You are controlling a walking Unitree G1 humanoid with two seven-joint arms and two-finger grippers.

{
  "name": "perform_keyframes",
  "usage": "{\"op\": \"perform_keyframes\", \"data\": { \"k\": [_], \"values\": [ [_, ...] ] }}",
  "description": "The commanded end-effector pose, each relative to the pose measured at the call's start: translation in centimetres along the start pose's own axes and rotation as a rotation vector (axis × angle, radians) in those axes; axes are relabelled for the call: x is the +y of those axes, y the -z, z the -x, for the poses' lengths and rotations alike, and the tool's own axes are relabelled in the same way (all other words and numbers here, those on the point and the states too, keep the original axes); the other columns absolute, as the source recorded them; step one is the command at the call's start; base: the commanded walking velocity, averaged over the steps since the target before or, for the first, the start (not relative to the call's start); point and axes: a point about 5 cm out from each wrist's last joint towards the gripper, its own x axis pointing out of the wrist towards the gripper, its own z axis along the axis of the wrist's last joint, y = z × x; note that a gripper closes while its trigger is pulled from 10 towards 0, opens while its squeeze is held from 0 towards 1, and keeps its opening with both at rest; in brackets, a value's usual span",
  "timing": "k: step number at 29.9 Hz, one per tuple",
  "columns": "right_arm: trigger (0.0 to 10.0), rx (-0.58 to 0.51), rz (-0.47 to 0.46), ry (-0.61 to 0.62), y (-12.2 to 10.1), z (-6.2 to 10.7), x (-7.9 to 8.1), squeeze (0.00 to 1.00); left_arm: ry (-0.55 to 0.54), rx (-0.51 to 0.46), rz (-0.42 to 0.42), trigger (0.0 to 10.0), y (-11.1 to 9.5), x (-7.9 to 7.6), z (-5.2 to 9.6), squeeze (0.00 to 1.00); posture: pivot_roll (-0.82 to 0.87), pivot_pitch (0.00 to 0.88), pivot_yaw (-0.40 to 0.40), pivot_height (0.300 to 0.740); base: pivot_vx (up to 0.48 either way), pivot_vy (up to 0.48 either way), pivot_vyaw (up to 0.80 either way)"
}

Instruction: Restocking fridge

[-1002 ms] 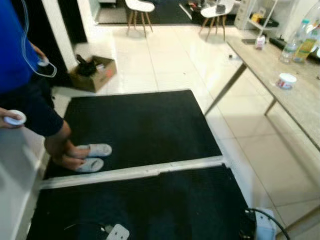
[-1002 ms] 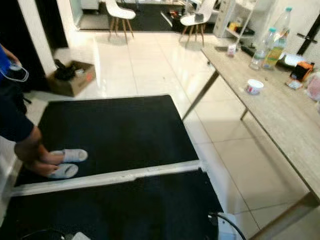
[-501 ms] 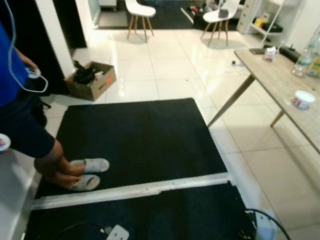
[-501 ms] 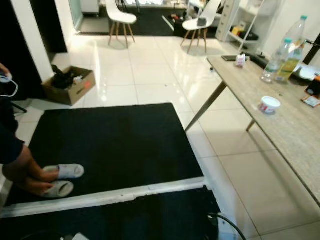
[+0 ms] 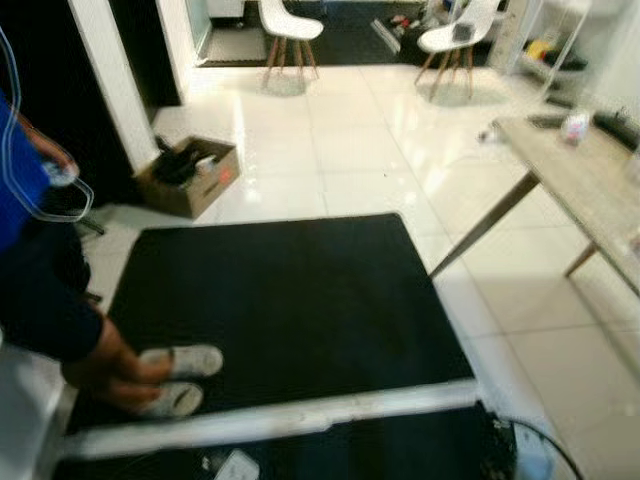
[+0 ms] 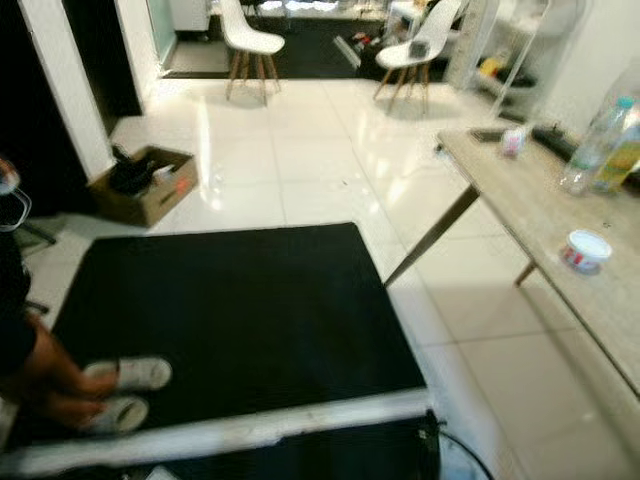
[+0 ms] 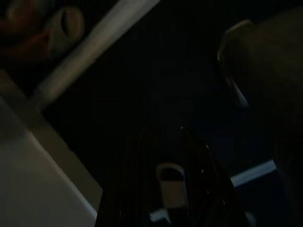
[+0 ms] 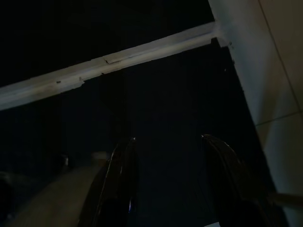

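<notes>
Right hand [image 8: 170, 189]: hanging low over the dark mat, its two black fingers [image 8: 120, 179] standing apart with nothing between them
Left hand [image 7: 170, 189]: hanging in deep shade above the same mat; whether its fingers are apart or together cannot be told
Near floor: a pale strip [image 5: 270, 420] is running across the black mat [image 5: 270, 300], with a cable [image 5: 545, 445] curling at the mat's right corner
Person: standing at the left edge of the mat in light slippers [image 5: 185, 360], wearing a blue top [image 5: 15, 190] and dark shorts, a white cord [image 5: 50, 210] hanging from one hand [image 5: 50, 165]
Desk: a long wood-topped desk [image 6: 540, 220] on slanted legs is stretching along the right side, carrying a small white tub [image 6: 585, 250] near its front edge, two plastic bottles [image 6: 605, 150] farther back and a small carton [image 6: 513, 142] at the far end
Fridge stock: the tub and bottles are sitting on the desk, well apart from both hands
Mid floor: an open cardboard box [image 5: 188, 175] holding dark items is resting on glossy white tiles [image 5: 350, 150] beside a white door post [image 5: 110, 85]
Far room: two white chairs [image 5: 290, 25] on wooden legs are standing at the edge of a dark rug, with pale shelving [image 6: 510, 50] to the right; the head views are slightly blurred
</notes>
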Motion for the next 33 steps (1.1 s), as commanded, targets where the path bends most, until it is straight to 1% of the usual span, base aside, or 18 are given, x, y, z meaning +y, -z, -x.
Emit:
{"op": "perform_keyframes", "data": {
  "k": [1,4,7,10,13,23,29,33],
  "values": [
    [10.0,-0.003,-0.006,0.021,-0.13,0.09,-0.71,0.0,0.026,-0.011,-0.011,10.0,-0.34,-0.66,-0.03,0.29,0.0,0.0,-0.043,0.74,0.319,0.0,0.0],
    [10.0,-0.002,-0.01,0.023,-0.12,0.1,-0.78,0.0,0.026,-0.012,-0.011,10.0,-0.35,-0.67,-0.03,0.29,0.0,0.0,-0.043,0.74,0.106,0.0,-0.28],
    [10.0,-0.002,-0.012,0.024,-0.12,0.11,-0.83,0.0,0.027,-0.012,-0.011,10.0,-0.38,-0.69,-0.04,0.29,0.0,0.0,-0.045,0.74,0.106,0.0,-0.55],
    [10.0,-0.002,-0.013,0.024,-0.12,0.11,-0.83,0.0,0.027,-0.012,-0.011,10.0,-0.38,-0.69,-0.04,0.29,0.0,0.0,-0.045,0.74,0.319,0.0,-0.59],
    [10.0,-0.002,-0.013,0.025,-0.1,0.11,-0.82,0.0,0.028,-0.013,-0.01,10.0,-0.38,-0.71,-0.03,0.29,0.0,0.0,-0.045,0.74,0.0,0.0,-0.61],
    [10.0,0.0,-0.012,0.024,-0.05,0.11,-0.77,0.0,0.028,-0.011,-0.011,10.0,-0.38,-0.72,-0.03,0.3,0.0,0.0,-0.045,0.74,0.253,0.0,-0.63],
    [10.0,-0.001,-0.01,0.023,-0.08,0.1,-0.72,0.0,0.028,-0.012,-0.011,10.0,-0.4,-0.71,-0.04,0.3,0.0,0.0,-0.045,0.74,0.0,0.0,-0.58],
    [10.0,-0.002,-0.01,0.023,-0.08,0.1,-0.71,0.0,0.028,-0.012,-0.012,10.0,-0.41,-0.7,-0.04,0.3,0.0,0.0,-0.045,0.74,0.0,0.0,0.0]
  ]
}}
